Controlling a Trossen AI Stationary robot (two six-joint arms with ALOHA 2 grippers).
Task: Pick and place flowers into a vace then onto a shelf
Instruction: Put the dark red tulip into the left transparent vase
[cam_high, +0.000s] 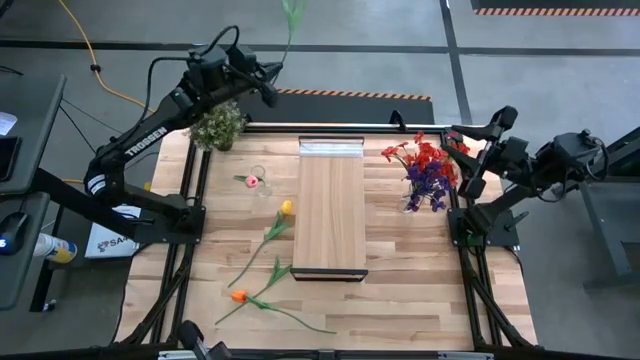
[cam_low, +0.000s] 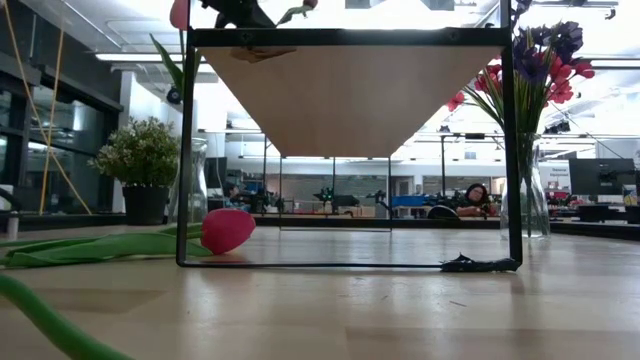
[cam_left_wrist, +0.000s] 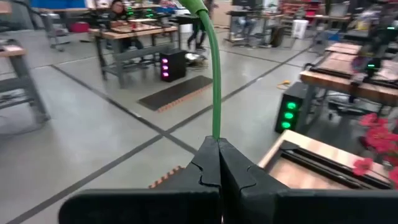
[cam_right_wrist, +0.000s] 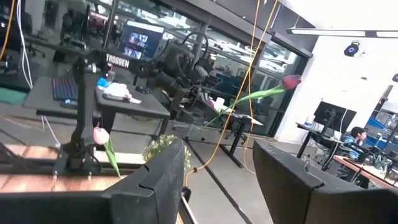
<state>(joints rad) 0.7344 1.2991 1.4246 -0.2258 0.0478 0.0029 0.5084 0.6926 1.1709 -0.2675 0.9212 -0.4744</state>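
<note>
Holding a green-stemmed flower (cam_high: 292, 18) upper centre, beyond the surface's far edge, left tool (cam_high: 268, 97) is clamped on the stem. Right tool (cam_high: 470, 160) at right edge, half spread, empty. Red and purple flowers stand in a vase (cam_high: 418, 198) right of the light-wood shelf (cam_high: 331, 208); yellow, orange, pink stems lie left. Plank surface (cam_high: 400, 290); workshop room behind. Arm reads "TROSSEN".

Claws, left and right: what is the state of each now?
Left claw: closed on a green flower stem.
Right claw: open, holding nothing.
</note>
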